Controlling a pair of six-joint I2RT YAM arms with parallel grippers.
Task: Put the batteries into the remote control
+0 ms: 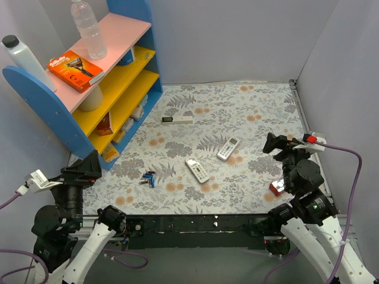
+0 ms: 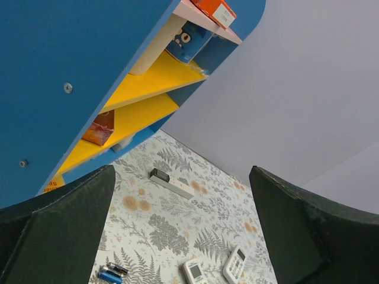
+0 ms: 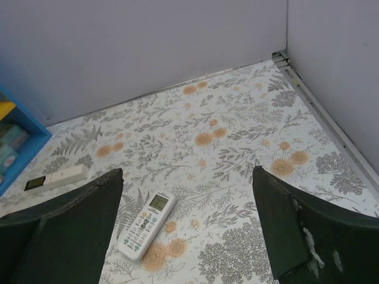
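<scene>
Since neither claw holds anything, you start with the pick, and choosing the right object matters. Both claws stand wide open and empty. The left gripper (image 1: 83, 165) hangs above the mat's 8 o'clock corner beside the blue shelf (image 1: 35, 100), tilted up so its wrist camera looks across toward the back wall. The right gripper (image 1: 277, 144) hovers over the 3 o'clock edge, pointing level across the mat.

The remote control (image 1: 197, 170) lies flat near the mat's middle, a little toward 6 o'clock, apparently buttons up. The batteries (image 1: 148, 178) sit in a small cluster at 9 o'clock of it, apart from it and nearest your left arm. Don't confuse your target with the slimmer remote (image 1: 227, 148) at its 2 o'clock, or the long white bar (image 1: 177, 119) out at 11 o'clock.

Judging by the face-up lie, the battery cover is probably underneath. Plan for the right claw to turn and steady the remote while the left lowers onto one battery. Come down vertically with the jaws across a single cylinder's body, because the batteries lie close together and may roll.
</scene>
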